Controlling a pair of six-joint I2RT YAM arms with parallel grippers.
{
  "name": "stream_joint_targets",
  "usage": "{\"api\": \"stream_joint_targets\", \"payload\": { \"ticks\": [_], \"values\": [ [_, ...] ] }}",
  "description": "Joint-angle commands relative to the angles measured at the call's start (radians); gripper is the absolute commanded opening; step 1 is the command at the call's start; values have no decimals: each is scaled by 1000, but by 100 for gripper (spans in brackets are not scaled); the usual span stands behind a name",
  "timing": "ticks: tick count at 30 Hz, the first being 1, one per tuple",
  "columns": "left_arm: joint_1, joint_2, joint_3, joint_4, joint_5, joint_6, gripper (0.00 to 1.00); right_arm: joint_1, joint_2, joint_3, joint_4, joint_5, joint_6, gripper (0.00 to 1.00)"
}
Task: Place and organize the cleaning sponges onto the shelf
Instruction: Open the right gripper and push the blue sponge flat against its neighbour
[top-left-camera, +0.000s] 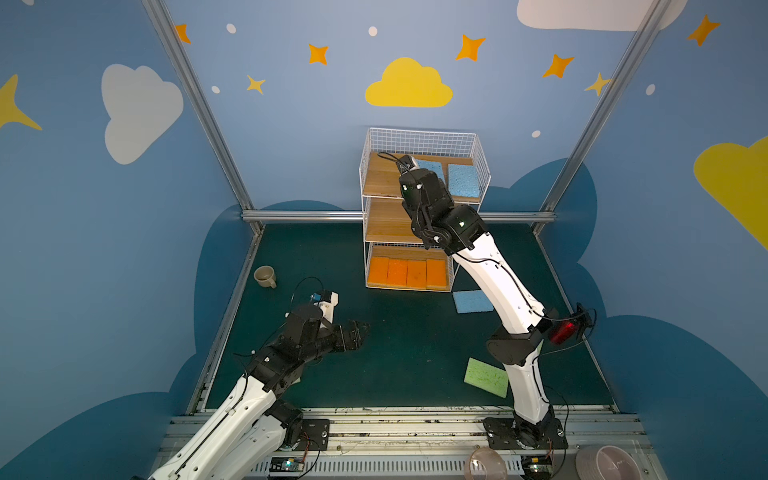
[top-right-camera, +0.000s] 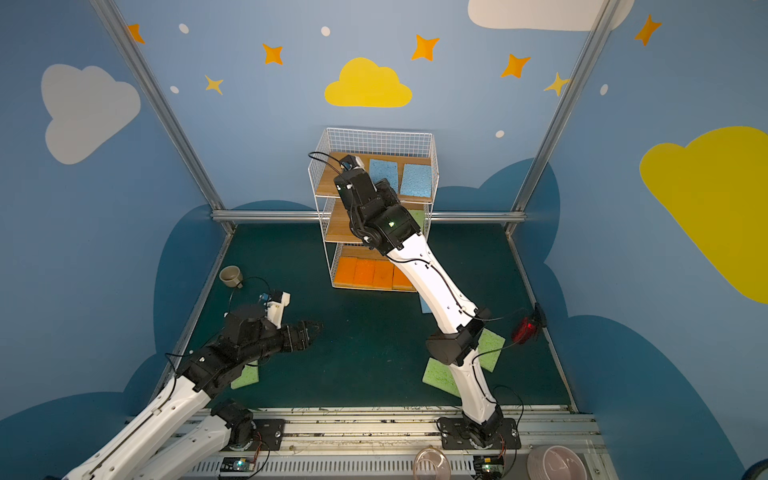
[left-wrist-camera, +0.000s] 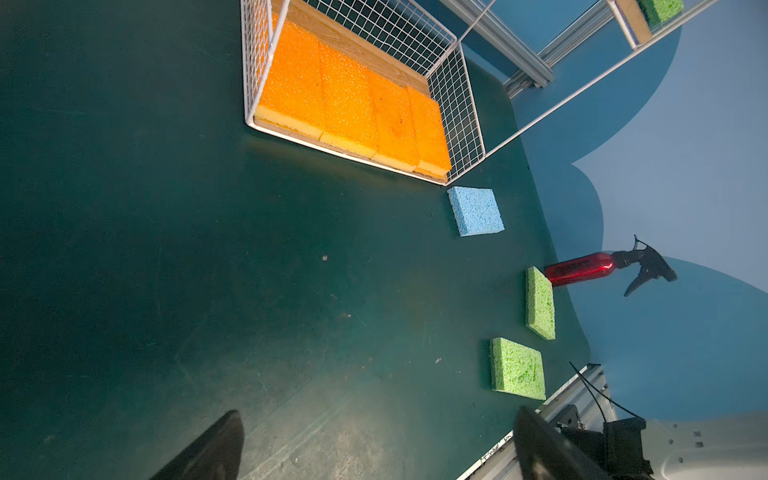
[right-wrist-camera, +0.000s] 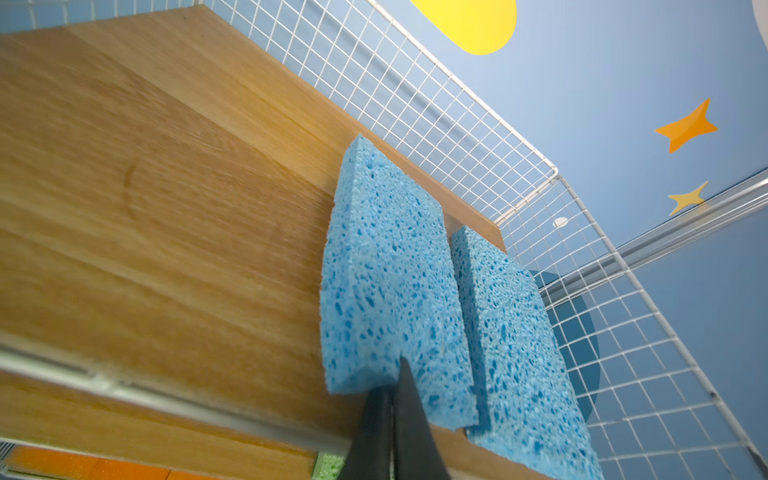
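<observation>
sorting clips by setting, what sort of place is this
Probably a staged robot test cell: silver aluminium frame posts, a yellow painted cloud on the blue wall, a white robot arm bolted to a metal base rail.

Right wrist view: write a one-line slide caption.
Right gripper pinches a blue sponge beside a second blue sponge on the shelf's top board.

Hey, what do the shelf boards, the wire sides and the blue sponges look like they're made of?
Shelf boards: light wood or wood-look laminate, matte, visible grain.
Wire sides: thin metal wire, probably white-coated, welded in a grid.
Blue sponges: soft cellulose-type foam, matte, full of open pores.
</observation>
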Motion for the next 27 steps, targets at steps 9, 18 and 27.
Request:
{"api": "stream_joint_targets", "payload": {
  "ticks": [9, 18, 27],
  "values": [
    [-2, -1, -7, 1, 8, 0, 99, -11, -59, -12, -28, 5, 13, 0],
    [-2, 2, -5, 6, 11, -6, 99, -22, -64, -24, -39, 25, 1, 0],
    [-2, 7, -4, 7, 13, -7, 99, -17, -65, -25, -49, 14, 12, 16]
  ]
}}
